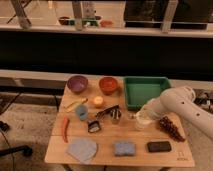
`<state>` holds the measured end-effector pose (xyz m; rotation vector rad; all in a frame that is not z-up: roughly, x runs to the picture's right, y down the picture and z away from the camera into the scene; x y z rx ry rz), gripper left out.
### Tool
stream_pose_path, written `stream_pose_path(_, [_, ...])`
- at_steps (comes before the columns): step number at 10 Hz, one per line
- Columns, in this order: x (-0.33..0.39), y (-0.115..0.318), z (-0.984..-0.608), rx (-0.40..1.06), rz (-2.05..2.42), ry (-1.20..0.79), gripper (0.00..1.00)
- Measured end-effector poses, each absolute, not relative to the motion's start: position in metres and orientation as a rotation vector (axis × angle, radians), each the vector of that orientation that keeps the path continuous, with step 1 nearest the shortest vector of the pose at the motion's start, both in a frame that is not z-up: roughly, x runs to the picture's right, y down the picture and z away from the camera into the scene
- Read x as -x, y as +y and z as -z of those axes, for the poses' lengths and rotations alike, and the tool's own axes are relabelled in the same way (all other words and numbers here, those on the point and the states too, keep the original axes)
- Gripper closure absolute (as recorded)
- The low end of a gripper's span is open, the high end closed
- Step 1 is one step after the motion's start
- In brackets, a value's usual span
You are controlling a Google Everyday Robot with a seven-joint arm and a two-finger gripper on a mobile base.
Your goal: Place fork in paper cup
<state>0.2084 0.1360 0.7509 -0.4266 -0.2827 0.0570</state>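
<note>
Here, 1 wooden table fills the lower centre of the frame, crowded with small things.

Arm: a white robot arm reaches in from the right edge toward the table's right-centre.

Gripper: the gripper sits at the arm's tip, just over the paper cup; I cannot tell how it is set or whether it holds anything.

Paper cup: the paper cup, plain white, stands upright right of centre, below the green tray and left of a dark red cluster.

Fork: no slim silver fork can be made out for certain. It is not plainly lying on the table; it may be at the gripper or in the cup already.

Progress: judging by the gripper over the cup, the task seems at or near the drop-in step. What is left, likely, is letting the fork go inside the rim and lifting clear.

Nearby things: a small metal cup and dark utensils lie just left of the paper cup.

Front row: a blue sponge and a black block sit near the bottom edge.

Open room: bare wood lies below the paper cup; straight up looks the freest way out.
</note>
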Motion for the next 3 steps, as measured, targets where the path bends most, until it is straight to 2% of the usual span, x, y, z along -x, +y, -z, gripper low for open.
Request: stream_pose_path(3, [-0.2123,0.1379,-0.7597,0.434,-0.066,-0.277,1.00])
